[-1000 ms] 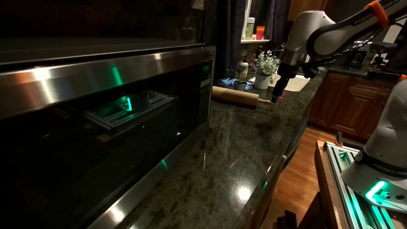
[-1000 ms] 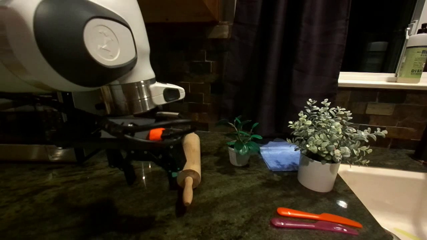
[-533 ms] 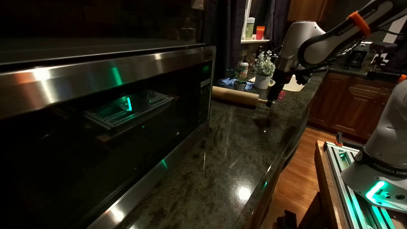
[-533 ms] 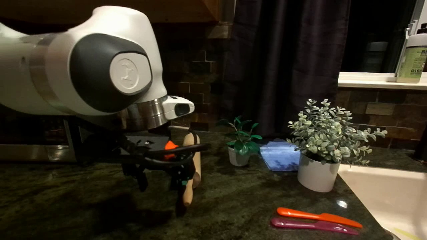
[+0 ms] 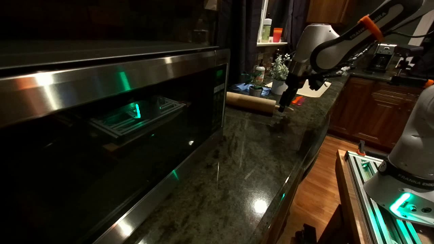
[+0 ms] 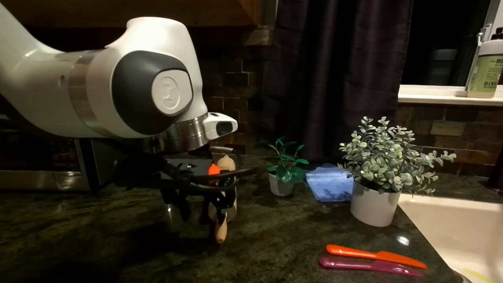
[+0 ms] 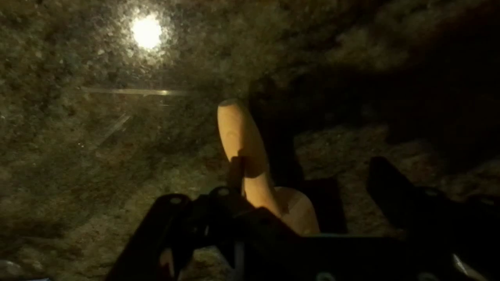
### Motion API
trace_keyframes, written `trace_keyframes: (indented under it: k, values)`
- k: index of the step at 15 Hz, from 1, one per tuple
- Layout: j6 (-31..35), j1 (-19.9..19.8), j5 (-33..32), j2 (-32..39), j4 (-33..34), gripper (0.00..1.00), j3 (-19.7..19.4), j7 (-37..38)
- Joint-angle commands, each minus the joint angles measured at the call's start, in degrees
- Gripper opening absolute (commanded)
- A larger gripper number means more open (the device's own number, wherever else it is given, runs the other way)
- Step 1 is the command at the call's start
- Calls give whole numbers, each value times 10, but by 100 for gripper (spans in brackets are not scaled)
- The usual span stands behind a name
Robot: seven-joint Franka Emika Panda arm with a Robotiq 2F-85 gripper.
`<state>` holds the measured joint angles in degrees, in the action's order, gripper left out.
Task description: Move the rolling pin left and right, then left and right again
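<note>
1. My black two-fingered gripper (image 7: 307,162) is spread wide at the end of the white-and-grey arm (image 6: 98,92).
2. Beneath it lies the light tan wooden rolling pin (image 5: 251,102); one finger overlaps its narrow handle in every view, and I cannot tell whether they touch.
3. The pin rests on a glossy, dark, mottled stone countertop (image 5: 237,162).
4. Right of the gripper in an exterior view, I see a small green plant in a pale pot (image 6: 283,175), blue sheets (image 6: 330,184), a bushy grey-green plant in a white pot (image 6: 385,173) and a white sink (image 6: 452,224); nearer the camera lie an orange plastic knife (image 6: 377,256) and a purple plastic knife (image 6: 365,266).
5. Past the gripper hangs a dark purple curtain (image 6: 338,70), beside a white windowsill (image 6: 432,95) bearing a green-labelled bottle (image 6: 487,74).
6. Only an exterior view gives me the red-orange cup (image 5: 277,35) on that sill, and the reddish wooden lower cabinets (image 5: 369,108) and plank floor (image 5: 322,179) right of the gripper.
7. There, left of the gripper, a stainless-steel microwave with black glass (image 5: 135,135) hides part of the pin; in an exterior view the pin's far end (image 6: 226,162) shows past the gripper.
8. The wrist view alone shows me a shadow crossing the handle.
</note>
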<state>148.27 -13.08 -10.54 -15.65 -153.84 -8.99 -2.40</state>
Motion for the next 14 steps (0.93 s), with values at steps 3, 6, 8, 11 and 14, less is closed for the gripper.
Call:
trace_keyframes:
  k: [3,6,8,11,14]
  values:
    - [10,-3,-2,36,26,35,-5,1]
    - [10,-5,-2,41,32,12,-8,1]
    - [9,-7,-6,43,36,47,-8,6]
    - [9,-8,-6,48,39,48,-8,7]
    - [9,-7,-8,54,43,72,-7,8]
